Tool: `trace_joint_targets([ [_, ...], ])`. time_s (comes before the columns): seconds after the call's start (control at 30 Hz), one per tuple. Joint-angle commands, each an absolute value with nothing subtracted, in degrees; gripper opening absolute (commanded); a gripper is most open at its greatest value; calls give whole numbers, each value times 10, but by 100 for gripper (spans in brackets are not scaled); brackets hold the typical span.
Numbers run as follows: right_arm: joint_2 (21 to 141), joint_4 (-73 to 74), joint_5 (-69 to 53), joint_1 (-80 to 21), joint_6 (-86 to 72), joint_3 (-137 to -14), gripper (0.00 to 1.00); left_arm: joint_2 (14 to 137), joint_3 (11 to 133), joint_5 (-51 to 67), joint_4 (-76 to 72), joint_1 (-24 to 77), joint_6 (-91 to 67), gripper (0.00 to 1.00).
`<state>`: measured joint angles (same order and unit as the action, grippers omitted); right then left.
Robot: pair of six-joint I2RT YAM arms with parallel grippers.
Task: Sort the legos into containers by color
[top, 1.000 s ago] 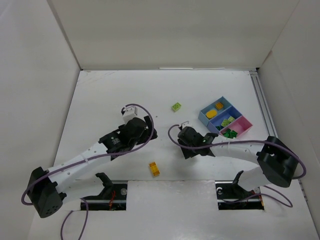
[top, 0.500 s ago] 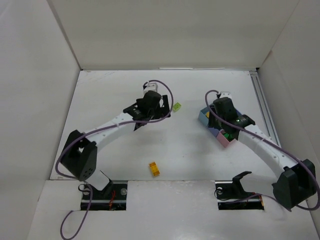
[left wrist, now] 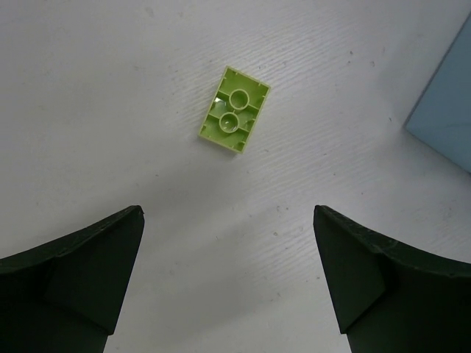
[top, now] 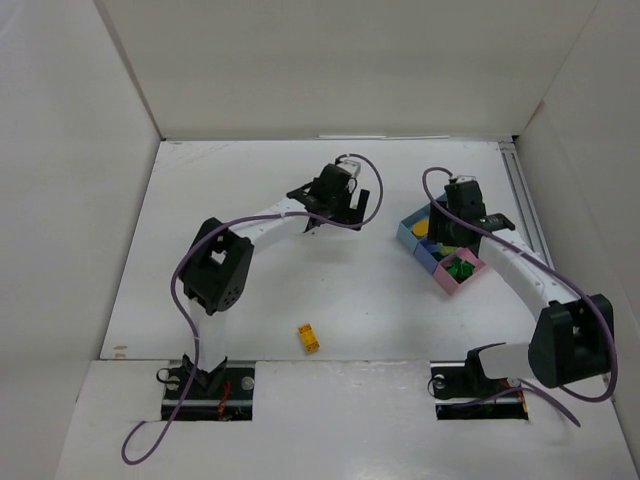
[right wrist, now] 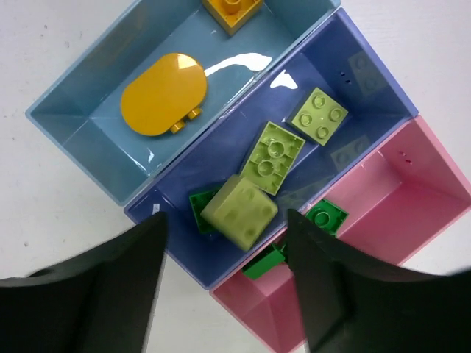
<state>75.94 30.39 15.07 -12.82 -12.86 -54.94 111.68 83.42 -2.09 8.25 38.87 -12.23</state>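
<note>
The left gripper is held wide open, with its dark fingers spread above the table. A loose lime brick lies on the table ahead of the fingertips, hollow underside up, and is touched by neither finger. A corner of the light blue bin is seen to the right of that brick, apart from it.

The right gripper is positioned over the containers with its jaws parted, and nothing is clamped. Below the gap, a tilted lime brick is seen in the darker blue bin, partly over a dark green brick. Whether it touches the finger beside it cannot be told. Two flat lime bricks lie farther along the same bin. An orange-yellow oval plate and an orange-yellow brick are contained in the light blue bin. Further dark green bricks are contained in the pink bin.

A lone orange-yellow brick lies on the table near the arm bases, well apart from the bins.
</note>
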Motion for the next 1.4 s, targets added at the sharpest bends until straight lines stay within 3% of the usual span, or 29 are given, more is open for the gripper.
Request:
trace_joint_targets([
  [0.0,751,276,149,-122,-126,-584,77,1116,867,13,83,385,-57,98],
  [0.17,729,288,155,-105,-126,-578,84,1136,872,10,89,385,-28,97],
  [0.33,683,294,137,-98,-119,-562,84,1186,904,-12,87,385,-5,97],
  [0.6,634,309,132,-76,-107,-539,84,1245,950,-26,56,374,4,89],
  [0.9,610,309,127,-55,-107,-528,84,1265,951,39,26,374,14,55],
  [0.93,610,309,127,-55,-107,-528,84,1265,951,39,26,374,19,45],
  [1.07,610,304,127,-55,-107,-528,84,1270,951,50,20,374,19,29],
  [1.17,610,299,121,-55,-102,-528,84,1256,939,69,14,374,19,23],
  [1.37,610,278,20,-55,-82,-523,84,1172,891,134,-4,374,19,18],
])
